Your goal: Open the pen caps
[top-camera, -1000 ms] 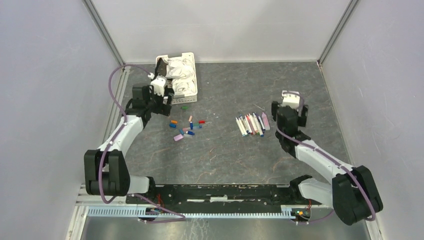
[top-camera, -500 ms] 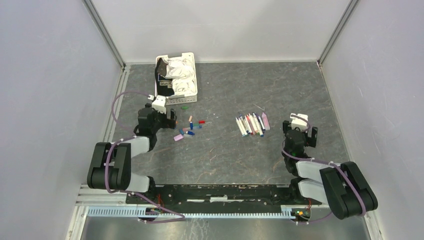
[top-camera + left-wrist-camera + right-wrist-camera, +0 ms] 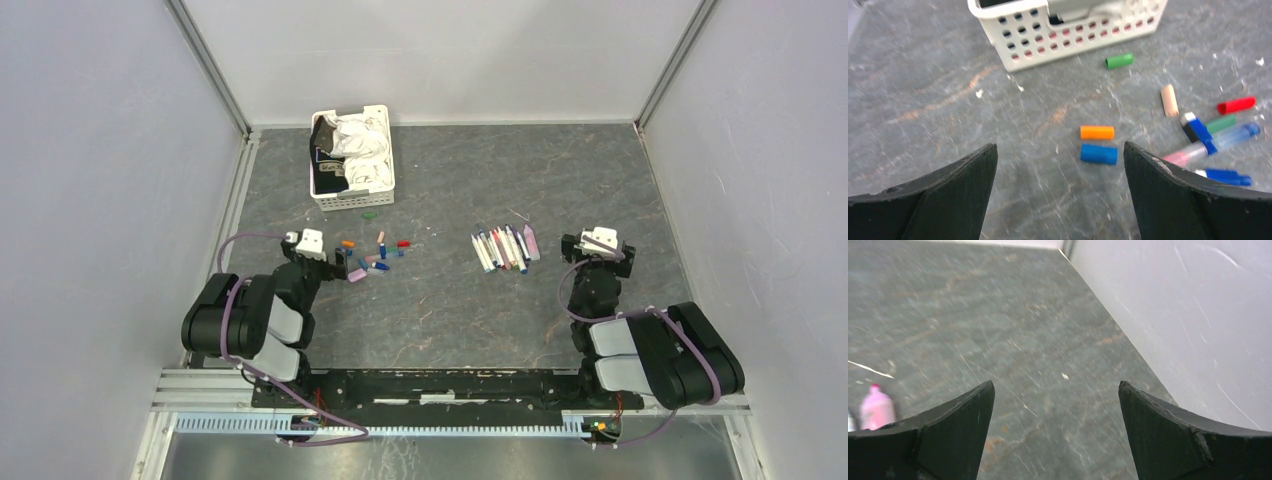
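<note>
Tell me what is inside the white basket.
The white basket holds crumpled white cloth across most of it, with something dark along its left side. Anything under the cloth is covered and cannot be seen.

Pen caps (image 3: 378, 258) all off, lying flat, scattered in front of the white basket (image 3: 1023, 47). Green cap (image 3: 1119, 60) sits nearest, just off the basket's front wall. Farther out are the beige cap (image 3: 1169, 100) and red cap (image 3: 1236, 105), apart from each other. Orange cap (image 3: 1097, 132) and blue cap (image 3: 1098, 153) lie parallel, just beside each other. The remaining green, blue and pink pieces bunch farthest from the basket, some touching; too blurred to separate.
</note>
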Controlling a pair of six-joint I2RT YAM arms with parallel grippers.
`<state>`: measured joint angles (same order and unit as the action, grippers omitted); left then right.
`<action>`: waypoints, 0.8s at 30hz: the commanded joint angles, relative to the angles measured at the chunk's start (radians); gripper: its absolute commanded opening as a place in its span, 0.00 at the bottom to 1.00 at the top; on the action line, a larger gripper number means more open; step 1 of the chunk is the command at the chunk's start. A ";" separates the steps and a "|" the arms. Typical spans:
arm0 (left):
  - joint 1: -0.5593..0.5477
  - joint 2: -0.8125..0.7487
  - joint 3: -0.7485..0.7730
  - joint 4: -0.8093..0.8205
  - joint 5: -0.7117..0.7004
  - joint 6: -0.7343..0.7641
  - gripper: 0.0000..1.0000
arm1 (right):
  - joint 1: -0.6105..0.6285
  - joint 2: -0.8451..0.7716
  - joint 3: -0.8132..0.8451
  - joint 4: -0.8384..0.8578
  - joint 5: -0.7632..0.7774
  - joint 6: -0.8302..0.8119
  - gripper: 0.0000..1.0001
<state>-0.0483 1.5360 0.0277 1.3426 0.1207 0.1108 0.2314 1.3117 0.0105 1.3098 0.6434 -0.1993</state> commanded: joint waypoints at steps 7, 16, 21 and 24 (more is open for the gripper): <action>0.021 0.005 0.223 -0.179 -0.129 -0.104 1.00 | -0.113 0.055 -0.100 0.101 -0.313 0.009 0.98; 0.025 -0.008 0.210 -0.165 -0.131 -0.105 1.00 | -0.130 0.051 -0.100 0.094 -0.338 0.012 0.98; 0.025 -0.007 0.210 -0.164 -0.131 -0.105 1.00 | -0.130 0.050 -0.101 0.095 -0.338 0.012 0.98; 0.025 -0.005 0.214 -0.167 -0.131 -0.105 1.00 | -0.130 0.048 -0.101 0.095 -0.338 0.012 0.98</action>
<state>-0.0273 1.5440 0.2417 1.1526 0.0040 0.0528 0.1062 1.3670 0.0101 1.3735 0.3180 -0.2031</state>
